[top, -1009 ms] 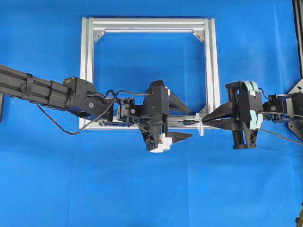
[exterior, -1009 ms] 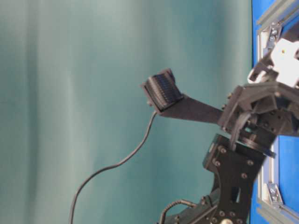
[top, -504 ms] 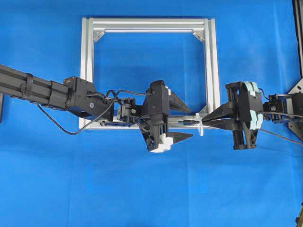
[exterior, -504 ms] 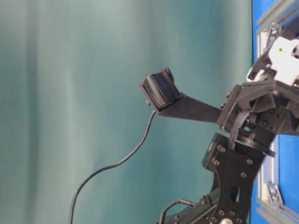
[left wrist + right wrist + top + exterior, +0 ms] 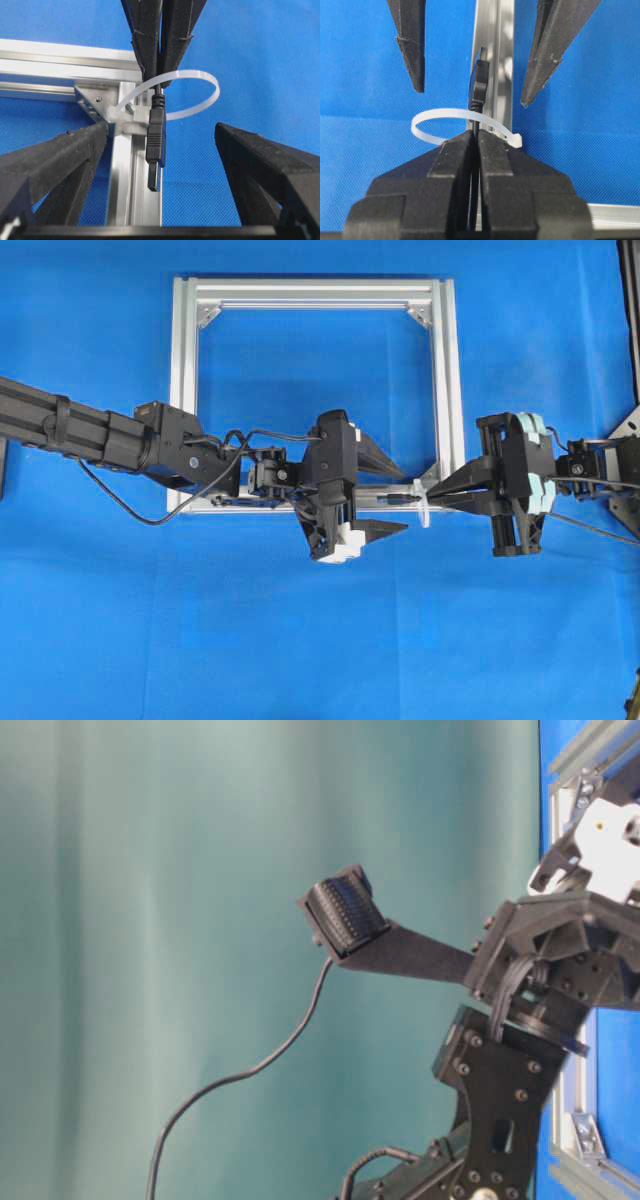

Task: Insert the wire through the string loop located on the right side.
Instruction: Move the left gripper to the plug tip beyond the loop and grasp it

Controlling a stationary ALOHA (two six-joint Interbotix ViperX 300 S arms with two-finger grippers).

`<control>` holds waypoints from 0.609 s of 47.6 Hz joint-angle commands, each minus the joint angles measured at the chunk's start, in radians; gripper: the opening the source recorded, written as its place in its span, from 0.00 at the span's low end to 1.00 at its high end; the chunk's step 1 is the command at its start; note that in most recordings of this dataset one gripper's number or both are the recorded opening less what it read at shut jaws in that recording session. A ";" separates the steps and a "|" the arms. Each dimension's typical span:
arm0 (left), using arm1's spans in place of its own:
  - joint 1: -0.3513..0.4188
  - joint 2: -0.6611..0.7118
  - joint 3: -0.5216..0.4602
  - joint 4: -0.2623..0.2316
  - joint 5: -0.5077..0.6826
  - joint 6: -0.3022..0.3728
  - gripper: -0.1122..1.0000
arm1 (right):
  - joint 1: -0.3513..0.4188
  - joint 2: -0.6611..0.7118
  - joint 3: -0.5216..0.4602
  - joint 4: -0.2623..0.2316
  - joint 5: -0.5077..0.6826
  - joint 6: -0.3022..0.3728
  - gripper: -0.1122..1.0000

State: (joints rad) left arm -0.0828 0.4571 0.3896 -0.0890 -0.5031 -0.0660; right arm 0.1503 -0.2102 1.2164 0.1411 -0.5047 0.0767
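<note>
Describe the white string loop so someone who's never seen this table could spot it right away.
Find the square silver aluminium frame on the blue cloth, then its lower right corner by the right claw. The string loop sticks out there: a thin translucent white ring with the black wire passing through it, the only white, curved thing among straight metal bars.

From overhead I am seeing the left gripper (image 5: pixel 385 492) sitting over the bottom rail of the silver frame (image 5: pixel 183 390) with its fingers spread wide, one above the rail and one below it on the blue cloth (image 5: pixel 300 640). The right gripper (image 5: pixel 433 499) is reaching in from the right with its fingers pressed together, pinching the wire (image 5: pixel 402 498), whose plug tip is lying along the rail, pointing left. The string loop (image 5: pixel 423 508) is standing at the frame's lower right corner, just ahead of the right fingertips, with the plug just left of it.
</note>
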 commanded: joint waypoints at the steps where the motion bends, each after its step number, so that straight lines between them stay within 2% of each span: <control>1: -0.003 -0.023 -0.012 0.003 -0.005 0.002 0.90 | 0.002 -0.006 -0.018 -0.002 -0.005 -0.002 0.07; 6: -0.003 -0.023 -0.012 0.003 0.003 -0.005 0.88 | 0.002 -0.006 -0.018 -0.002 -0.005 -0.002 0.07; 9: -0.002 -0.023 -0.017 0.003 0.009 -0.009 0.78 | 0.002 -0.006 -0.017 -0.002 -0.005 -0.002 0.07; 20: 0.015 -0.021 -0.025 0.002 0.018 -0.011 0.20 | 0.011 -0.006 -0.018 -0.002 -0.008 -0.002 0.07; 21: 0.014 -0.021 -0.026 0.002 0.018 -0.011 0.17 | 0.012 -0.006 -0.017 -0.002 -0.008 -0.002 0.07; 29: 0.014 -0.021 -0.021 0.002 0.021 -0.006 0.17 | 0.015 -0.006 -0.017 -0.002 -0.005 -0.002 0.07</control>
State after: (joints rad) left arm -0.0767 0.4571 0.3881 -0.0890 -0.4786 -0.0736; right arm 0.1595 -0.2102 1.2164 0.1411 -0.5031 0.0736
